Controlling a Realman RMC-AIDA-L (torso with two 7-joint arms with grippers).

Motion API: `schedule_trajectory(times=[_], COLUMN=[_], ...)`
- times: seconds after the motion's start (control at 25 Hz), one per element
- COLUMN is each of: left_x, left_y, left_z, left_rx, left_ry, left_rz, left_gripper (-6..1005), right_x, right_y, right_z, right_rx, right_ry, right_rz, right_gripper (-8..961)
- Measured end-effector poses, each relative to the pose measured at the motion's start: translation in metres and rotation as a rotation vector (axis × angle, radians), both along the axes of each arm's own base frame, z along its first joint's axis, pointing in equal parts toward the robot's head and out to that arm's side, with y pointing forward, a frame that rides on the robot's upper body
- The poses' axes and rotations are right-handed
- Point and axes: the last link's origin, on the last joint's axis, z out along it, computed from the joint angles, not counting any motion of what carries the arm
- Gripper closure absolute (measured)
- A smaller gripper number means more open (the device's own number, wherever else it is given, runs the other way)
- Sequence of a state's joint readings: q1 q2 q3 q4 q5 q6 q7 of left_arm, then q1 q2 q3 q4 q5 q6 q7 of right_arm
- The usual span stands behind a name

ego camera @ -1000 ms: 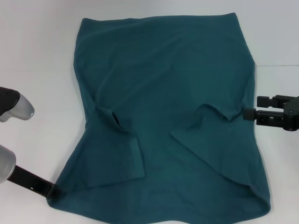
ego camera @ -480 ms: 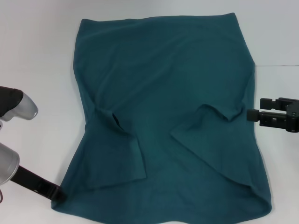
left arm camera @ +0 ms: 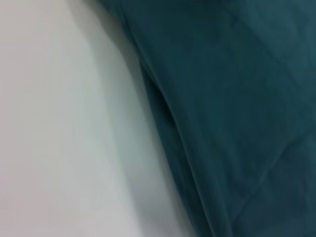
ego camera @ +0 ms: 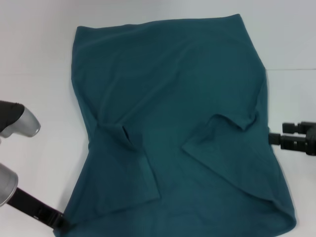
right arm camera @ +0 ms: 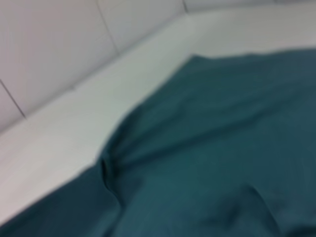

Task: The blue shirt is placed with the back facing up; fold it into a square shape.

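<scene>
White tabletop (ego camera: 39, 64) lay under the blue shirt (ego camera: 173, 123), spread flat w/ both sleeves folded inward over the body. Left gripper (ego camera: 59, 223) sat at the shirt's near-left corner, touching the fabric edge; can't tell whether it was clamped. Right gripper (ego camera: 274, 138) hovered just beside the shirt's right edge, fingers narrow, holding nothing.
</scene>
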State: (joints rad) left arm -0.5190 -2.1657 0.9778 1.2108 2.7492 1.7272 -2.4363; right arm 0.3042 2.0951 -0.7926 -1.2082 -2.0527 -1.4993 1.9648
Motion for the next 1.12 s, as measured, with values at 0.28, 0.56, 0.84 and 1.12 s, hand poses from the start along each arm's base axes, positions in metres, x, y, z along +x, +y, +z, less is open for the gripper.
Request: schedule_trajectory(times=[0.28,0.56,0.84,1.12], left_x=[-0.001,-0.004,-0.008,-0.010], left_y=[-0.013,-0.017,-0.023,-0.030], left_z=[0.007,0.006,0.006,0.009], left_rx=[-0.009,-0.028,-0.056,-0.081], left_ry=[-0.015,-0.022,-0.032,-0.038], left_rz=[-0.001,-0.018,-0.026,-0.024], left_gripper=[951,950,950,951], right_x=[0.003,-0.001,0.003,-0.001], right_y=[-0.008,-0.018,-0.036,-0.053], right_z=[-0.005,-0.011,-0.021,-0.022], right_rx=[-0.081,-0.190,-0.255,-0.278], right_ry=[-0.082,-0.244,-0.235,-0.217], right_rz=[-0.124,-0.286,-0.337,-0.354], right_gripper=[275,273,274,274])
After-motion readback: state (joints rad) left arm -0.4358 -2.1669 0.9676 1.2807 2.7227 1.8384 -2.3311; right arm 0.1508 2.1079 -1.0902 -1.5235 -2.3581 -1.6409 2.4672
